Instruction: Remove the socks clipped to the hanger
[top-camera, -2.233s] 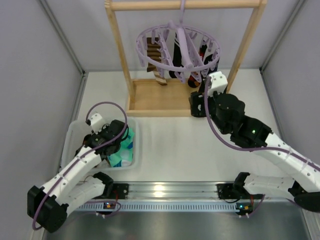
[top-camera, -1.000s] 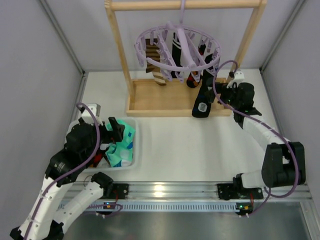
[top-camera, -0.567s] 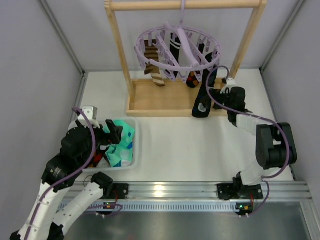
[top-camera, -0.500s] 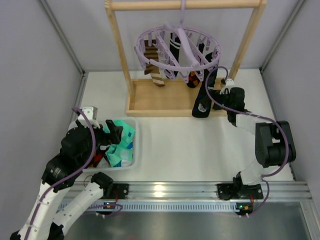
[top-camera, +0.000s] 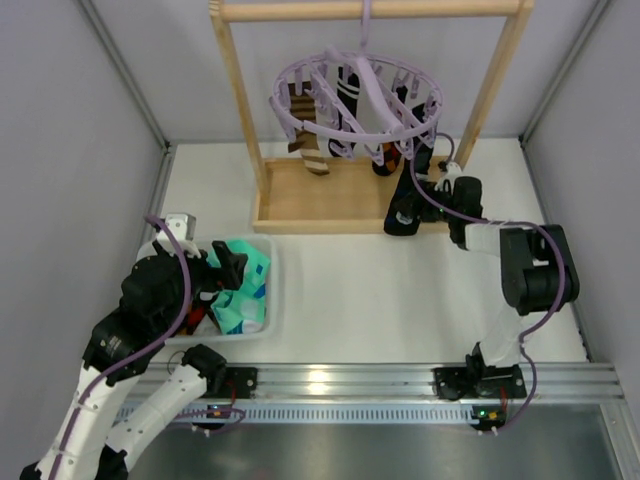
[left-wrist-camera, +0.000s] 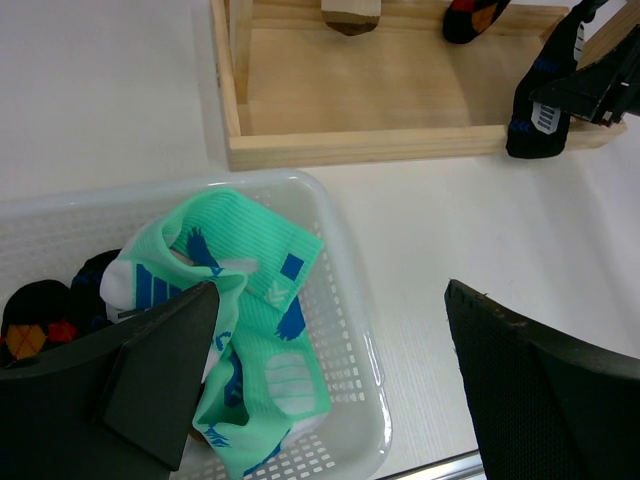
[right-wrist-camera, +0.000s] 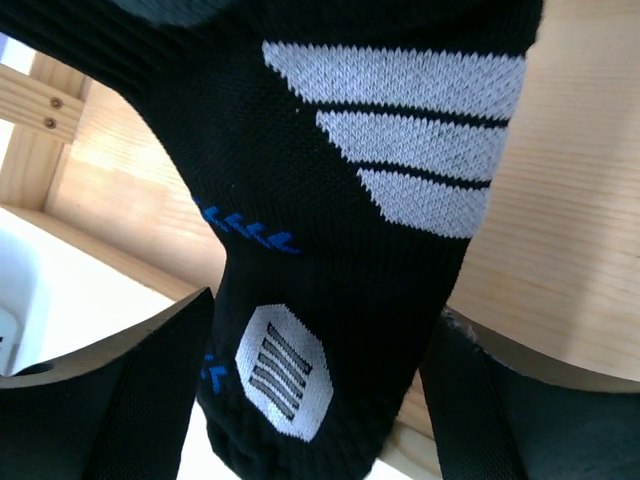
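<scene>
Black sock (right-wrist-camera: 340, 200) hung from the hanger's (top-camera: 330, 131) 4 o'clock edge, long axis running 12 to 6, toe down by the tray (top-camera: 320, 195). Right gripper (right-wrist-camera: 320, 310) reached in from its 3 o'clock, jaws wide astride it, not clearly pinching. Left gripper (top-camera: 225, 262), wide and empty, hovered well off at 8 o'clock above the basket (left-wrist-camera: 348, 270).

Bright, even light; faint soft shadows

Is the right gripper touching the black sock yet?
Cannot tell. Right wrist view: the black sock fills the right gripper edge to edge, but neither contact nor gap shows.
</scene>
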